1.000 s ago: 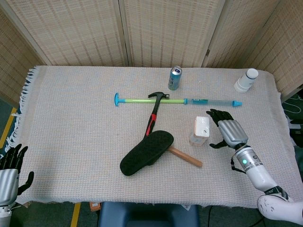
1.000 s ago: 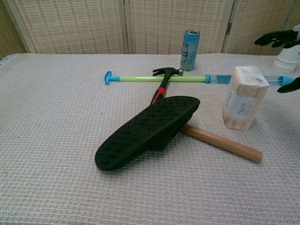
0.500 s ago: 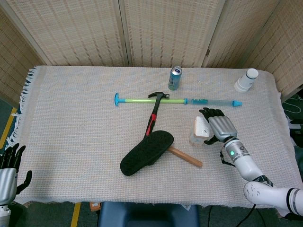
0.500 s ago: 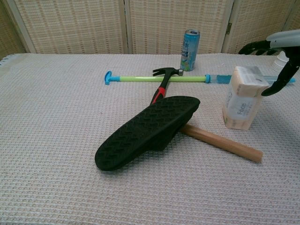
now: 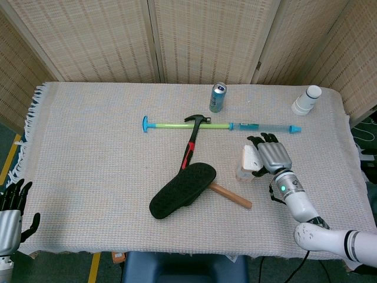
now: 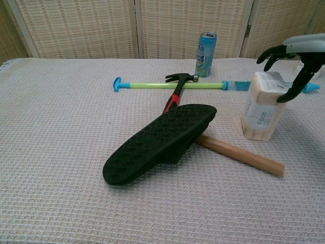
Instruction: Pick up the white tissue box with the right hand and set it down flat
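The white tissue box [image 5: 244, 168] [image 6: 261, 109] stands upright on the cloth, right of centre. My right hand [image 5: 272, 156] [image 6: 299, 51] is over its top right corner. The fingers curl above the far top edge and the thumb touches the box's right side. The box stands on the cloth and is not lifted. My left hand [image 5: 12, 215] hangs at the table's near left corner, fingers apart and holding nothing; only the head view shows it.
A black slipper [image 5: 182, 190] [image 6: 160, 142] lies over a wooden handle [image 5: 231, 196] just left of the box. Behind are a black-and-red hammer [image 5: 191, 141], a long green and blue rod [image 5: 218, 125], a can [image 5: 218, 97] and a white bottle [image 5: 307, 100].
My right hand has moved left from beside the box to over its top, and the thumb now touches its side. The box and the left hand have not moved.
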